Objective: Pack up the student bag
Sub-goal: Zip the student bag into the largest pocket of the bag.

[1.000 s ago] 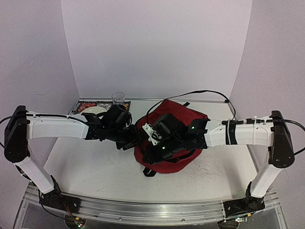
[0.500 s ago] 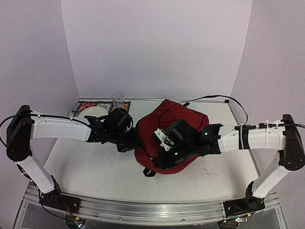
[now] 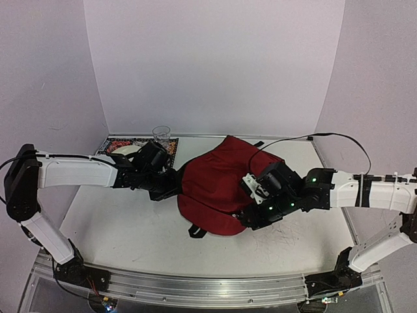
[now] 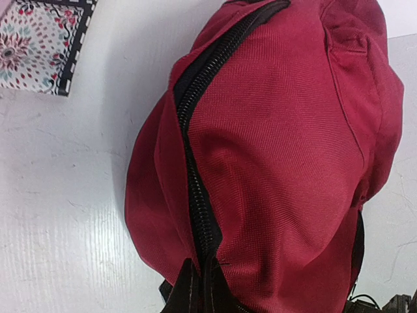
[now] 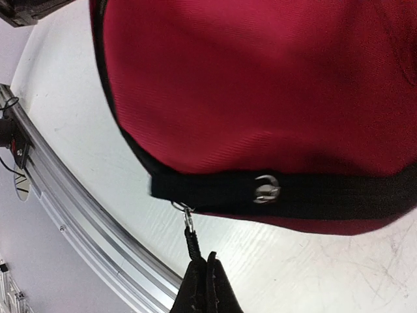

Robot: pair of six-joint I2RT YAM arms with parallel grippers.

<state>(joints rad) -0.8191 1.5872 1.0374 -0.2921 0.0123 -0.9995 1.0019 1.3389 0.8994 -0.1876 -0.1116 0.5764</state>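
The left hand is pinched tight on the black zip of the student bag. The right hand is clamped on a zip pull. The bag lies in the middle of the bench.

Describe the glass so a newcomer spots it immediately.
Start at the dark-red student bag mid-table and look left, toward the back wall. There a patterned mat carries a white plate; the glass stands by the mat's far edge, the only clear, upright thing there.
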